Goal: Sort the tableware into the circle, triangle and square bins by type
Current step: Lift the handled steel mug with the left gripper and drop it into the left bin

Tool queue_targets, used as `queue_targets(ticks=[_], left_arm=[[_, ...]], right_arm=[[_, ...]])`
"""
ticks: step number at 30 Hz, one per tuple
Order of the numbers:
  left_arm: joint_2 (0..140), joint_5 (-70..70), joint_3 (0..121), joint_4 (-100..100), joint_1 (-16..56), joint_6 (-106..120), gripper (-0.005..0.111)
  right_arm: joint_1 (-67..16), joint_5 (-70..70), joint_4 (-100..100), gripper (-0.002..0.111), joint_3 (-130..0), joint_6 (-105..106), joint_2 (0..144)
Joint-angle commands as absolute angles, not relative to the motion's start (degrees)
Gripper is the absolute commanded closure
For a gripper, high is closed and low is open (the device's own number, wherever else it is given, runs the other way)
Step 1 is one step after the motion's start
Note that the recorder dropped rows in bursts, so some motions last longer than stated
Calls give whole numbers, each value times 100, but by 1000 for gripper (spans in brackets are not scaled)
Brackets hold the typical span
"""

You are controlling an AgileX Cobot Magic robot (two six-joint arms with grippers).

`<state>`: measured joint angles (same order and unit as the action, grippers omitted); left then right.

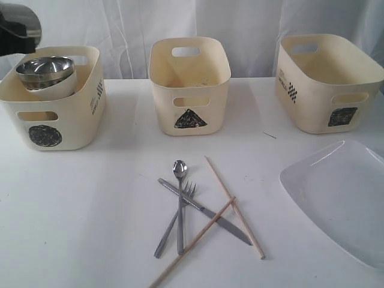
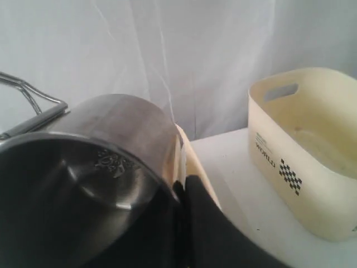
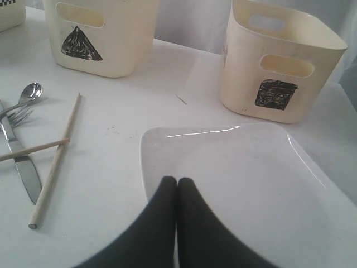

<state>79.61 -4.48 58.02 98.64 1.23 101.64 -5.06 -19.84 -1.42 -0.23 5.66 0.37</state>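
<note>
My left gripper is clamped on the wall of a steel mug, holding it tipped up near the circle bin at the bench's far left corner. I judge the mug belongs in there with the stacked bowls. I want to carry it over the bin's free right side, level it, go low, then let go gently. My right gripper rests closed over the plate

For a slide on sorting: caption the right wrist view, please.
Shut right gripper over the white plate, square bin beyond, knife and chopsticks alongside.
</note>
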Motion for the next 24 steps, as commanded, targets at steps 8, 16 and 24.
queue_targets(ticks=[8,16,24], left_arm=[[10493,-1178,7722,9995,128,10006,107],[11465,-1213,8539,9995,128,10019,107],[11582,-981,8860,9976,128,10045,92]], right_arm=[[-513,-1961,-156,108,0,551,0],[-513,-1961,-156,108,0,551,0],[-513,-1961,-156,108,0,551,0]])
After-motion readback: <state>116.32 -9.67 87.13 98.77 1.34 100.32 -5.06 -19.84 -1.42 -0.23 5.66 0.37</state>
